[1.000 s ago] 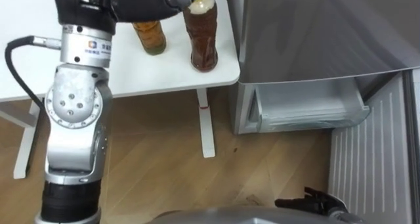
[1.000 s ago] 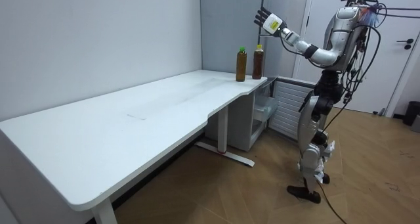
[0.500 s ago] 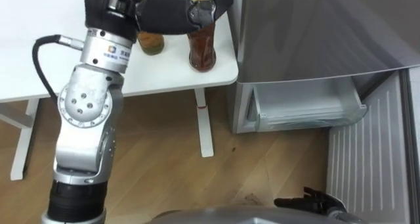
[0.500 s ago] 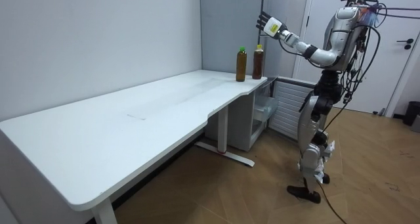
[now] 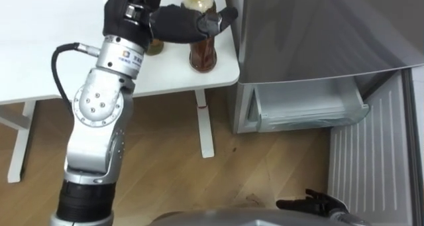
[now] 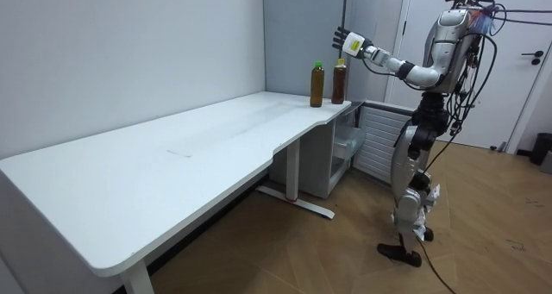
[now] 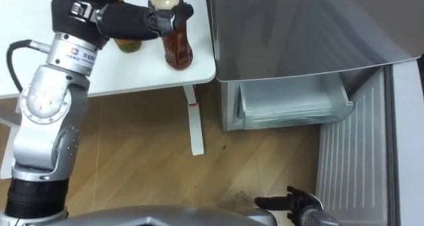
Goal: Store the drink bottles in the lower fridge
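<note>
Two drink bottles stand at the corner of the white table [image 5: 40, 67]. The brown bottle [image 5: 203, 52] with a yellow cap is nearest the fridge; the amber bottle [image 5: 155, 47] beside it is mostly hidden behind my left wrist. My left hand [image 5: 177, 22] is open, its fingers stretched across the brown bottle's neck just under the cap. In the room view the left hand [image 6: 349, 42] hovers above the brown bottle [image 6: 340, 83] and the green-capped bottle [image 6: 317, 86]. My right hand [image 5: 310, 203] hangs low near the floor, fingers relaxed.
The grey fridge [image 5: 318, 34] stands right of the table. Its lower door [image 5: 371, 160] is swung open, showing a pale shelf [image 5: 308, 107] inside. A table leg [image 5: 207, 126] stands on the wood floor under the table's end, left of the fridge.
My left hand has come down and moved toward the fridge side, from above both bottles to across the brown bottle's neck. The right hand has not moved.
</note>
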